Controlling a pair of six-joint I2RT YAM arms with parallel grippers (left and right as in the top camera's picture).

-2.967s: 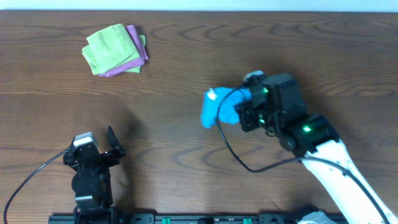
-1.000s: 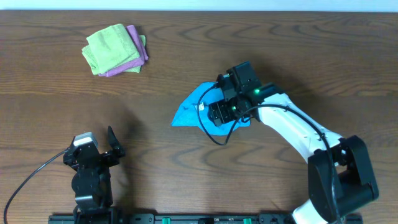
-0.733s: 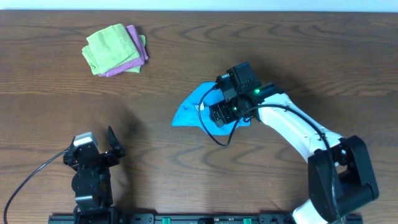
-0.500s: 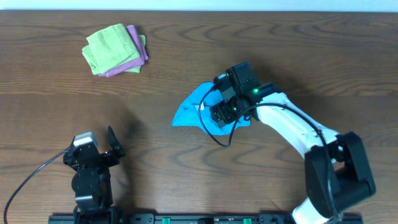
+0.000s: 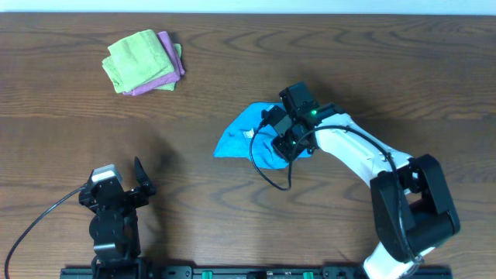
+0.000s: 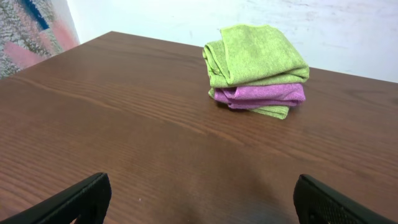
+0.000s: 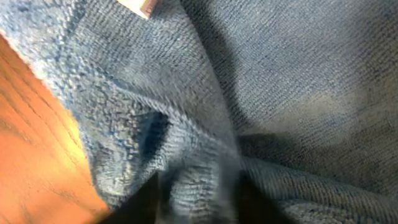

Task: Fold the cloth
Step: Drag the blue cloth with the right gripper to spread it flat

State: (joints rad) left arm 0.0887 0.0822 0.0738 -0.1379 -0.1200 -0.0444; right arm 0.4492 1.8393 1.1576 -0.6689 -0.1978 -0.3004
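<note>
The cloth (image 5: 236, 136) is laid crumpled near the middle of the counter (image 5: 403, 70). A ridge of it lies within the still-closing right pincer (image 7: 196, 199), though the fingers are blurred. The left pincer (image 6: 205, 205) is held wide apart (nothing between its fingers), well away from the cloth.
</note>
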